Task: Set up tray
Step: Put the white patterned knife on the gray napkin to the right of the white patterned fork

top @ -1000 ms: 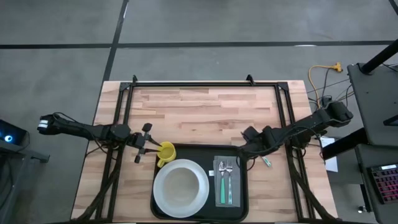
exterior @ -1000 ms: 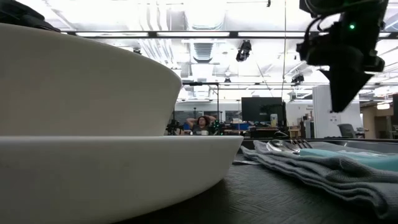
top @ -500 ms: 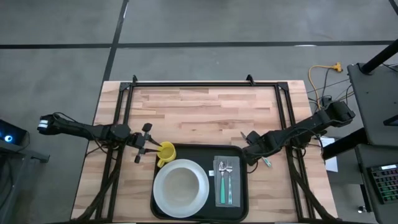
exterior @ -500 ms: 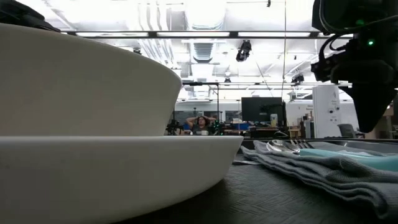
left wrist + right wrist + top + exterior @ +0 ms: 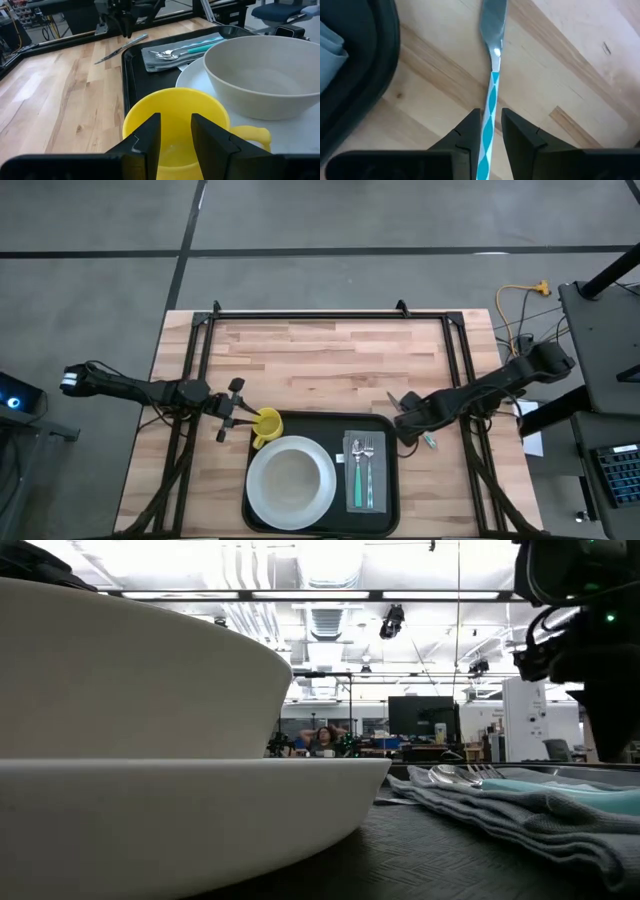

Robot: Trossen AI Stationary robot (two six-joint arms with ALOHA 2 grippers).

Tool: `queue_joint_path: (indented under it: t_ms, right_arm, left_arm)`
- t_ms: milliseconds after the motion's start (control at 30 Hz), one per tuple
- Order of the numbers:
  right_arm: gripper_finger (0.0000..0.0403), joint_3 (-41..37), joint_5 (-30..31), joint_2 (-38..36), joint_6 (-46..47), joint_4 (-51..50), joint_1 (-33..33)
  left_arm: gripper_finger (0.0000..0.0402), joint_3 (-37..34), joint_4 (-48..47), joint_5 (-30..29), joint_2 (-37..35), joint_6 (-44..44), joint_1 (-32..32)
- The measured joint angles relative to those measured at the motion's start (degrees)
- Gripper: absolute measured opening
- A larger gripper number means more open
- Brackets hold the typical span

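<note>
The black tray (image 5: 388, 498) lies at the table's near middle. On it are a white bowl on a plate (image 5: 291, 483), a grey napkin (image 5: 364, 472) with a spoon and fork, and a yellow cup (image 5: 266, 426) in its far left corner. My left gripper (image 5: 176, 131) is open, level, at the cup's left rim. A teal-handled knife (image 5: 491, 75) lies flat on the wood just right of the tray. My right gripper (image 5: 491, 117) points down over it, open by a narrow gap, one finger on each side of the handle. My left gripper has its fingertips (image 5: 151, 131) at the yellow cup's rim (image 5: 175, 92) on the side away from the bowl; I cannot tell whether they touch it. My right gripper straddles the knife's teal handle (image 5: 490, 102) from above, fingers across it; I cannot tell whether they touch it.
Black frame rails (image 5: 310, 315) run along the table's far edge and down both sides. Bare wood (image 5: 330, 370) lies beyond the tray. A person sits far back in the room (image 5: 322, 740).
My right gripper has come down from above the tray's far right corner, moving a little toward the table's right and near edges, and now stands low over the knife. The knife, the cup and my left gripper have stayed put.
</note>
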Motion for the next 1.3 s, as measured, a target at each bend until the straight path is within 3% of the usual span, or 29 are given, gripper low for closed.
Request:
queue_joint_path:
  t_ms: [400, 933, 1300]
  right_arm:
    - [0.0086, -8.55, -3.23, -6.83, 0.28, 9.15, -0.02]
    - [0.0069, -9.04, -4.08, -0.01, 0.24, 9.95, 0.00]
    - [0.0076, -9.31, -4.11, -0.51, -1.68, 10.53, -0.02]
  left_arm:
    - [0.0094, 0.02, 0.01, 0.00, -0.01, 0.00, 0.00]
    - [0.0094, 0.02, 0.01, 0.00, -0.04, 0.00, 0.00]
    - [0.0094, 0.02, 0.01, 0.00, -0.04, 0.00, 0.00]
